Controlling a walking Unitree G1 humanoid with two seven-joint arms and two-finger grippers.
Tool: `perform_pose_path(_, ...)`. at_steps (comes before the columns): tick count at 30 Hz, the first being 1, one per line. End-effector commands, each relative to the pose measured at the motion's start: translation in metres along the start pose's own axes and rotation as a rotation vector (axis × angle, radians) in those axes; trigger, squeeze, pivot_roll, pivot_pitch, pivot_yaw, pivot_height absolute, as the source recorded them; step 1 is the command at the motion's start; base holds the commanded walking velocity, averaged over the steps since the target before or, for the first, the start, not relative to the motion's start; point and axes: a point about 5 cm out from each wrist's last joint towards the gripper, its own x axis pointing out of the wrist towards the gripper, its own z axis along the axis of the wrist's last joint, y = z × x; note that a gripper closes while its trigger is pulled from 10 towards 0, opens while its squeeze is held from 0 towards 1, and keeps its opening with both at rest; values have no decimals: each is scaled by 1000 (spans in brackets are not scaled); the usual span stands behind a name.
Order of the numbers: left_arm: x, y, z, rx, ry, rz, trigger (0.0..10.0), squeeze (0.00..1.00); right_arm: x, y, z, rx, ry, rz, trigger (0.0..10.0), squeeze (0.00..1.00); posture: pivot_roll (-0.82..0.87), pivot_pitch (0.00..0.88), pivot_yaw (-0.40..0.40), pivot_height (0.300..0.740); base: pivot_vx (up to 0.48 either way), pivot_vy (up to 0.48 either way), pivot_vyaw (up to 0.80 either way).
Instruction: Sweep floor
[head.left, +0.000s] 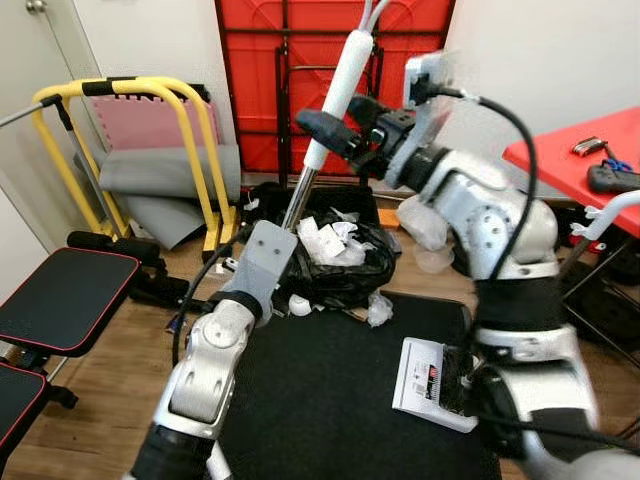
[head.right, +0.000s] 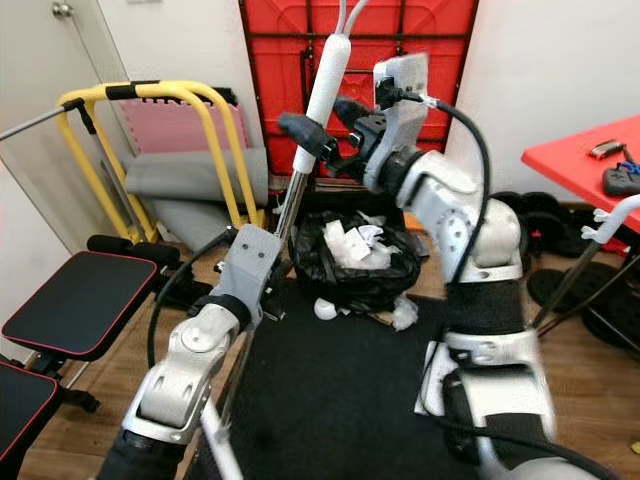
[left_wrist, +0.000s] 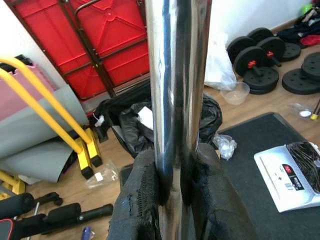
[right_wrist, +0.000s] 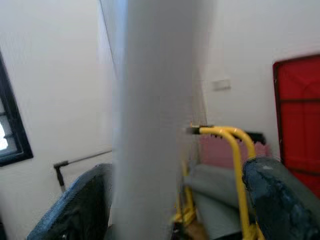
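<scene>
Left gripper (left_wrist: 170, 195): we clamp the broom pole (left_wrist: 175, 90), slick rigid chrome, between the pads.
Right gripper (head.left: 335, 130): higher up, fingers straddle the white grip (head.left: 345, 65), seemingly loose; better hold there.
Beyond: rubbish bag (head.left: 345, 260).

Below me, the wooden floor (head.left: 120, 375) carries a black mat (head.left: 330, 400). On the mat lies a white device (head.left: 432, 383); at its far edge sits a black rubbish bag (head.left: 345, 262), crumpled white scraps (head.left: 300, 305) beside it. Dumbbells (left_wrist: 257, 62) rest further off.
</scene>
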Motion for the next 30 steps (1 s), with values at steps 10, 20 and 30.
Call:
perform_pose_path(10,1,15,5,86,-16,330,0,0,6,3,-3,181,-1,-128,0,0,-133,0,4,740,0,0,0)
perform_pose_path(20,1,14,4,91,-7,339,0,0,2,7,-12,31,102,-242,0,0,-139,0,-2,740,0,0,0)
perform_pose_path(30,1,11,6,-29,-22,295,10000,1000,-4,1,-21,12,120,-282,0,0,-140,0,-2,740,0,0,0)
